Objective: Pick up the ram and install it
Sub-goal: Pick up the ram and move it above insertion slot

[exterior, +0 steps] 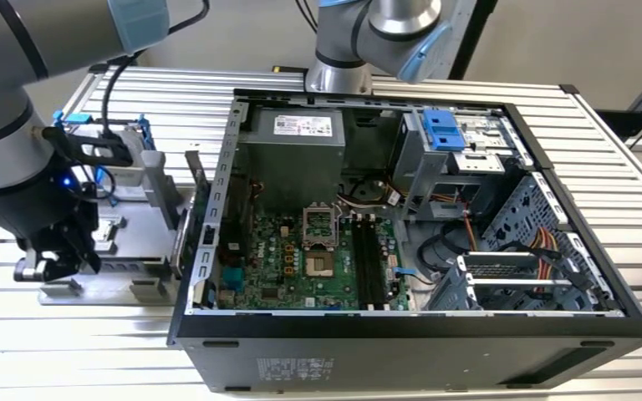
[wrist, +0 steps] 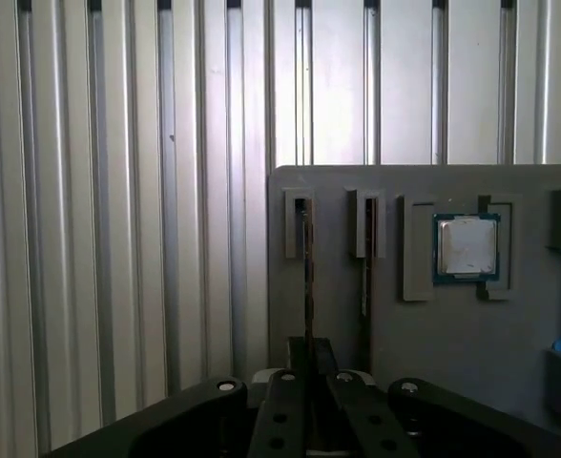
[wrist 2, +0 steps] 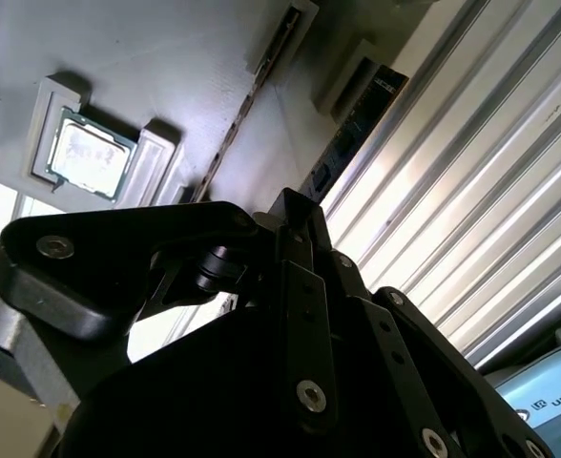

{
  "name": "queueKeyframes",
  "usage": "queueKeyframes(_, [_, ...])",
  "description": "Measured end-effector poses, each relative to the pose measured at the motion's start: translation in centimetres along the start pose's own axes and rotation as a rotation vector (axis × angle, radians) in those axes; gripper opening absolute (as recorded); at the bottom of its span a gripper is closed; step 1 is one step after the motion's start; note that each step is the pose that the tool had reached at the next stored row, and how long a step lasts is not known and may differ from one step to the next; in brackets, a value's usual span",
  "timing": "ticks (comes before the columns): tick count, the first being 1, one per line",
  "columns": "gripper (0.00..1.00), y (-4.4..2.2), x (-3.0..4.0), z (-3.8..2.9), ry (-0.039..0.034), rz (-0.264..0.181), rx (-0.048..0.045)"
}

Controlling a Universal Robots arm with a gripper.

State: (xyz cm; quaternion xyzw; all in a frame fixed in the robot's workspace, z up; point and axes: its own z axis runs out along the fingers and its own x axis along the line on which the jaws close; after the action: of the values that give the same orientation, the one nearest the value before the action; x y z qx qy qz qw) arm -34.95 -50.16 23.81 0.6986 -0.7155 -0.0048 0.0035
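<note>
Where the grey holder tray (wrist: 338, 186) ends against the ribbed table (wrist: 118, 239), the ram (wrist: 305, 267) is held in the gripper, up out of the slot closest to the tray's rim, seen edge-on in the first wrist view. The second wrist view gives its dark flat face (wrist 2: 357, 129), running straight toward the gripper (wrist 2: 295, 215).

The gripper (wrist: 309, 361) is at the middle of the ram's length, with an end reaching out on either side. The fingers are clamped on the stick.

A second stick (wrist: 366, 258) stands in the neighbouring slot, parallel, with a narrow strip of tray between the two. Past that, the square silver processor chip (wrist: 467, 246) lies flat in its own recess, apart from both sticks.

Room to move: on the ram's outer side there is the tray's thin rim, then bare table slats, all open. On the inner side the second stick stands close.

In the exterior view the gripper (exterior: 51, 261) points down over the end of the tray (exterior: 93, 288) nearest the camera, at the exterior view's left. The computer case (exterior: 410, 322) lies open just beside the tray, toward the exterior view's right. Its tall side wall stands between the tray and the motherboard (exterior: 287, 267). Long black memory slots (exterior: 368, 263) run near the middle of the case floor, open to above.
</note>
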Motion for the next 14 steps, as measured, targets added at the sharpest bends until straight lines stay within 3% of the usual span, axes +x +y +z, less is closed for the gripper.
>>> queueKeyframes(14, [0.0,0.01,0.0,-0.84,0.0,0.0,0.0])
